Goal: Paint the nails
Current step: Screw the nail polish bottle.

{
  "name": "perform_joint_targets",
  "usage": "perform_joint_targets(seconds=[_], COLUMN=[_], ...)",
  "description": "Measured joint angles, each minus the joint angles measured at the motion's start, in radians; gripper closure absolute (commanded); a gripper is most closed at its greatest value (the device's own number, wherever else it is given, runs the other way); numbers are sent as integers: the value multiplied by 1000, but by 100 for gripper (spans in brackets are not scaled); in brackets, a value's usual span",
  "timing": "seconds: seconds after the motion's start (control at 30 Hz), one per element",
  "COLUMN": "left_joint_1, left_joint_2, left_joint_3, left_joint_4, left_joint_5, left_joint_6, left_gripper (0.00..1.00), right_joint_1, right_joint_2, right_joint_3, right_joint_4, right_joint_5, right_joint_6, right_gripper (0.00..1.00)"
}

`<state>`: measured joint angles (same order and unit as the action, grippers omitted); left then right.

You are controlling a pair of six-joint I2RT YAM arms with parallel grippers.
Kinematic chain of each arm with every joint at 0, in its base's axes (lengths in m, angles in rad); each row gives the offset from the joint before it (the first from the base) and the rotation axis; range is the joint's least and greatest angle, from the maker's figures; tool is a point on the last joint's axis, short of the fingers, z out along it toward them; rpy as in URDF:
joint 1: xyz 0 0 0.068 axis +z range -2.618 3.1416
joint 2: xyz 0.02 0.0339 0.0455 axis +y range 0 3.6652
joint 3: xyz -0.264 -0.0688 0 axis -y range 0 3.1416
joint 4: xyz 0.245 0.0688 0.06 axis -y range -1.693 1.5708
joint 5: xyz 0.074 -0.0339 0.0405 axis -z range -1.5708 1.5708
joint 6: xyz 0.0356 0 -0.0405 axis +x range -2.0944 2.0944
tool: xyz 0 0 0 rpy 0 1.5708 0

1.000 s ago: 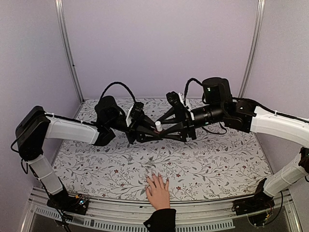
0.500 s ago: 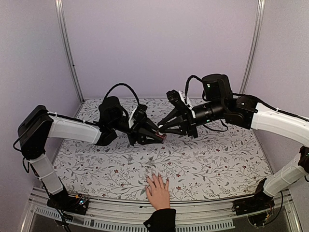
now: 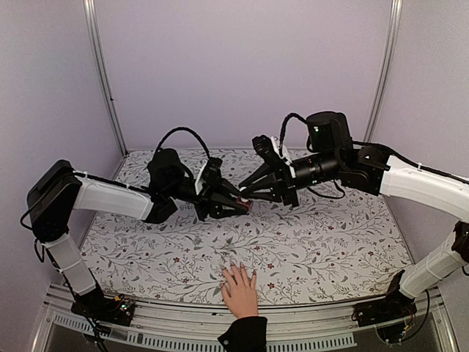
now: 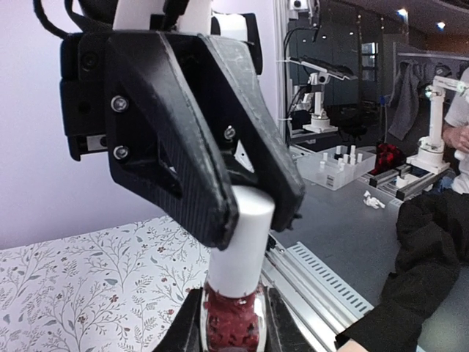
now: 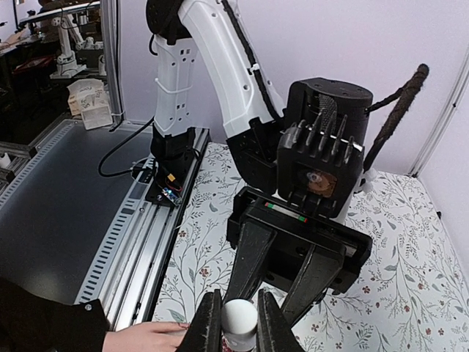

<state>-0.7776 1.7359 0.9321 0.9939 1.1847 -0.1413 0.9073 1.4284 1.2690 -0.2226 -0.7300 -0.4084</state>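
A light-skinned hand (image 3: 239,290) with a black cuff lies flat at the table's near edge. Its nails (image 3: 235,267) are too small to make out. Above the mat's middle, my left gripper (image 3: 236,206) is shut on a small dark-red bottle (image 4: 233,326), held upright between my left gripper's (image 4: 233,336) fingers. The bottle's white cap (image 4: 242,246) is clamped between the fingers of my right gripper (image 4: 253,213). In the right wrist view my right gripper (image 5: 239,323) is shut around the cap (image 5: 239,315), facing the left gripper (image 5: 289,275). The hand (image 5: 143,337) shows at the lower left.
A floral mat (image 3: 322,242) covers the table, with a metal rail (image 3: 308,323) along its near edge. Both arms meet above the mat's middle, well above and behind the hand. Lilac walls close in the back and sides.
My right gripper has gone from open around the cap to shut on it. Both grippers have shifted slightly. The hand has stayed still.
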Motion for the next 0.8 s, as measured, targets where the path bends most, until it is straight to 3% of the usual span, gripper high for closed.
perform_joint_targets(seconds=[0.8], left_joint_1=[19], left_joint_2=[-10], left_joint_3=[-82], left_joint_4=[14], left_joint_5=[-416], left_joint_6=[5], left_gripper=[100], right_joint_1=[-11], right_joint_2=[26], right_joint_3=[-113], right_joint_4=[267], right_joint_5=[348], right_joint_6=[144], right_gripper=[98])
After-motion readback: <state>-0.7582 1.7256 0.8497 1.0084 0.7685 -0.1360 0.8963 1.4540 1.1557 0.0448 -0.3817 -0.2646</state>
